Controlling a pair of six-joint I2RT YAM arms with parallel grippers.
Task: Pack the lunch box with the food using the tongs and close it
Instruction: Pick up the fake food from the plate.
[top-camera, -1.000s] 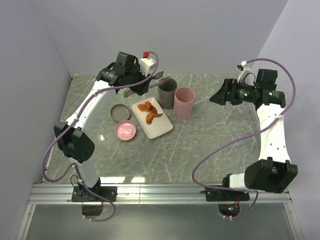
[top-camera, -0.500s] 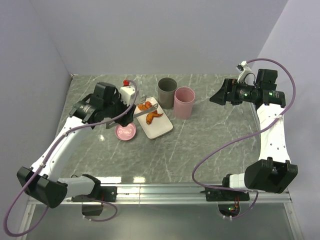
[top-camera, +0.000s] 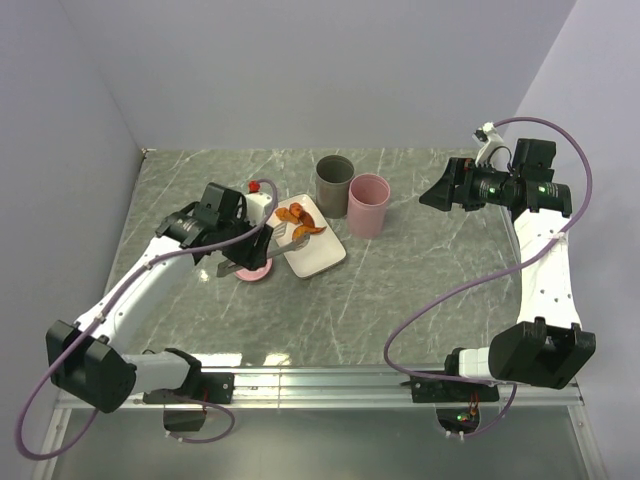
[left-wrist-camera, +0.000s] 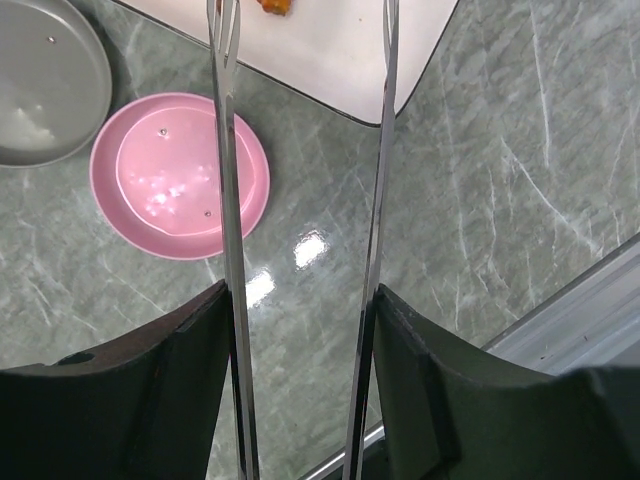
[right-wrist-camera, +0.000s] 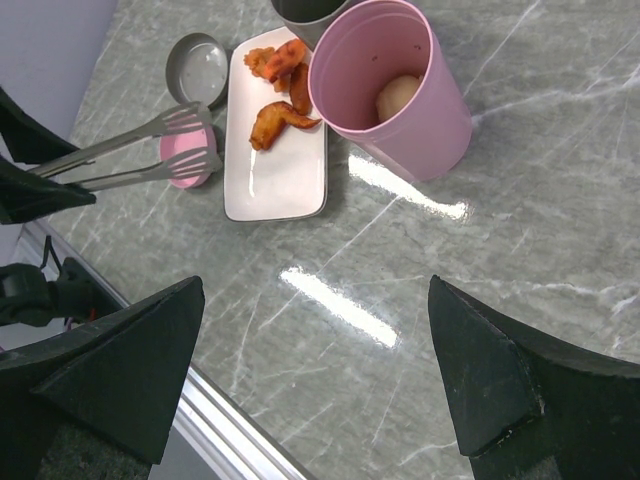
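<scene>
Step in hand: I judge this to be the approach for a pick, bringing the tongs (right-wrist-camera: 140, 150) onto a piece of the food (right-wrist-camera: 280, 115); nothing is gripped yet.
Tongs: the two arms stand apart and the flat tips are empty, hanging over the near-left edge of the white tray (right-wrist-camera: 275, 185).
Left gripper (left-wrist-camera: 300, 300): clamped on the outsides of the tong arms, squeezing only partly, so the tool stays sprung open.
Food: a few orange-brown pieces at the far end of the tray, just beyond the tips; the left wrist view catches only a scrap at its top edge.
Lunch box (top-camera: 334, 182): the grey canister stands uncovered behind the tray, touching or just beside the pink cup (top-camera: 368, 205).
Lid (left-wrist-camera: 40, 90): flat on the table left of the tray, beside the pink lid (left-wrist-camera: 180, 175).
Doing it well: I would slide the tips further along the tray so they straddle one piece crosswise, lower until they almost skim the tray, then close slowly; the pieces look glossy and could squirt out.
Watch for: the tips nudging the tray, or pinching two pieces at once.
Left arm pose: elbow low and out to the left, forearm reaching diagonally, wrist above the pink lid, tongs aimed at the tray's far end.
Right arm pose: raised, wrist turned across the table towards the cup; right gripper (right-wrist-camera: 312, 300) spread wide, empty, well apart from everything.
</scene>
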